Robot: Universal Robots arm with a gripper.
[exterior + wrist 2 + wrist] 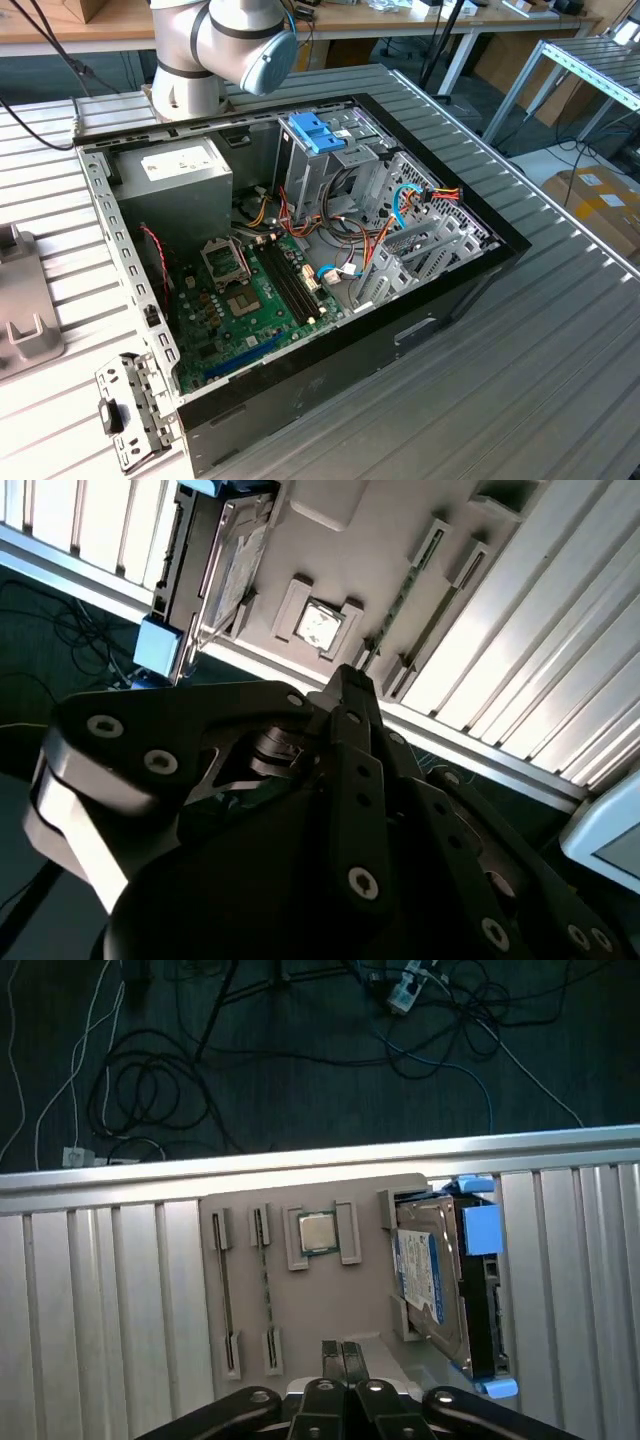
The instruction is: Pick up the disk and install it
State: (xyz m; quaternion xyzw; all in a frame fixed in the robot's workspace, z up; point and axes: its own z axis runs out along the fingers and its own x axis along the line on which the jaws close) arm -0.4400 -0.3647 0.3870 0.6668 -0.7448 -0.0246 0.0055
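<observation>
Zero steps done | disk [432,1272] sits in grey holder [300,1310] on worktop [100,1290], ungrasped | jaws pressed together, empty, near holder

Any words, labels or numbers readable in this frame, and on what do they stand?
Nothing can be read here.
White label on the power supply: print too small to read.
Label on the disk: blurred, unreadable.
Top of the chip beside the disk: markings too small to read.
</observation>
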